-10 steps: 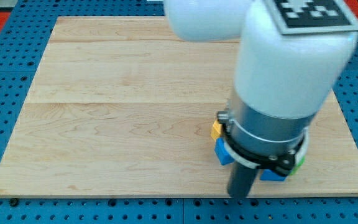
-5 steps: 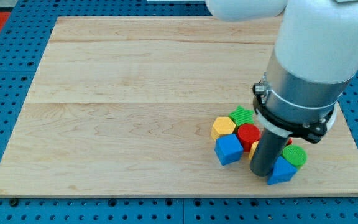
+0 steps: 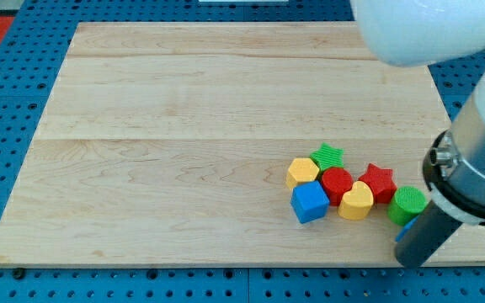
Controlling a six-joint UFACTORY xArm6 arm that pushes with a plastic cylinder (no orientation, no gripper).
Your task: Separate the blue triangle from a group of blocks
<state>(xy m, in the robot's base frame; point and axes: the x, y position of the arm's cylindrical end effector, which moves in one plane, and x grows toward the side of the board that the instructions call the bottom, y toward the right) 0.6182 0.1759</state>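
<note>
The blue triangle (image 3: 404,231) is almost wholly hidden behind my rod; only a blue sliver shows at the rod's left edge, near the board's bottom right corner. My tip (image 3: 415,262) rests at the board's bottom edge, just below and right of that sliver. To its left lies the group: a green cylinder (image 3: 407,203), red star (image 3: 378,181), yellow heart (image 3: 356,202), red block (image 3: 336,183), green star (image 3: 328,156), yellow hexagon (image 3: 303,172) and blue cube (image 3: 310,202).
The wooden board (image 3: 183,126) lies on a blue pegboard surface (image 3: 7,101). The arm's white and grey body (image 3: 478,160) covers the board's right edge and top right corner.
My rod has swept from the view's middle to the right, uncovering the group. The blue triangle has moved right with it, away from the yellow heart.
</note>
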